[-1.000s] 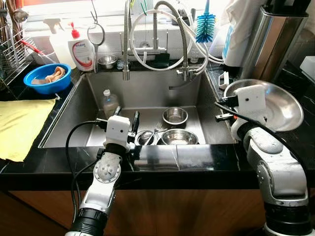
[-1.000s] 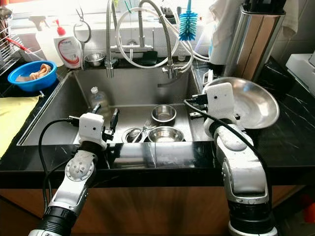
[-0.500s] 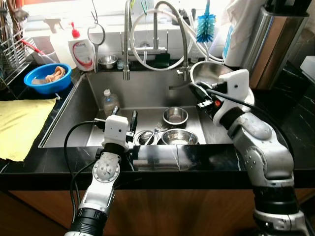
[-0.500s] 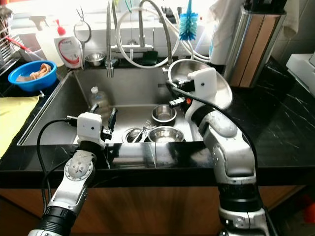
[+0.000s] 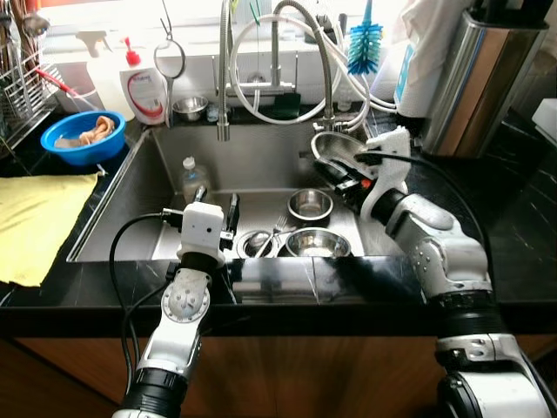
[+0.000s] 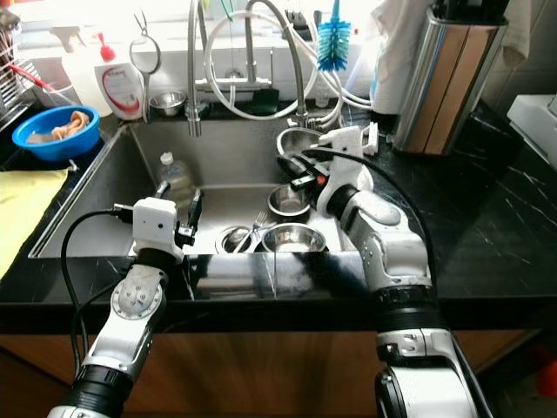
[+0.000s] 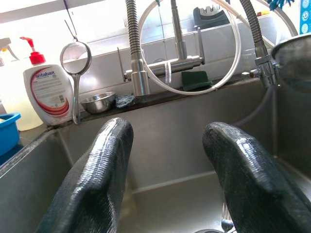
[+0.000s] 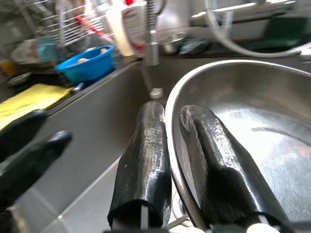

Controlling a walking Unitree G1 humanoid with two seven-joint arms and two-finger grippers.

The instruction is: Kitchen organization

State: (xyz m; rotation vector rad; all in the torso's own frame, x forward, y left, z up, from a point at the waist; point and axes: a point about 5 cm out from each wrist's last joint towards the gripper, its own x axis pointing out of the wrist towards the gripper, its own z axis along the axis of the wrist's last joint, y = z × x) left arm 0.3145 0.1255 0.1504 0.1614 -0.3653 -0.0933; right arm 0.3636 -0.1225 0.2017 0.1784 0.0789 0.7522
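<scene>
My right gripper (image 5: 334, 173) is shut on the rim of a large steel bowl (image 5: 336, 144), holding it tilted over the right side of the sink (image 5: 130, 205). In the right wrist view the two fingers (image 8: 146, 160) pinch the bowl's rim (image 8: 252, 126). Two small steel bowls (image 5: 310, 205) (image 5: 318, 244), a fork and a drain strainer (image 5: 256, 243) lie on the sink bottom. A plastic bottle (image 5: 193, 178) stands at the sink's left. My left gripper (image 5: 218, 207) hovers open over the sink's front edge, holding nothing.
A blue bowl (image 5: 83, 138) and a yellow cloth (image 5: 39, 218) lie on the left counter beside a dish rack (image 5: 17, 87). A soap bottle (image 5: 145, 87), a hanging sieve, the faucet (image 5: 224, 78) with hoses and a blue brush (image 5: 363, 43) line the back. A steel canister (image 5: 483, 74) stands right.
My right arm has swung the large steel bowl from above the right counter leftwards and down over the sink. The left arm has barely moved.
</scene>
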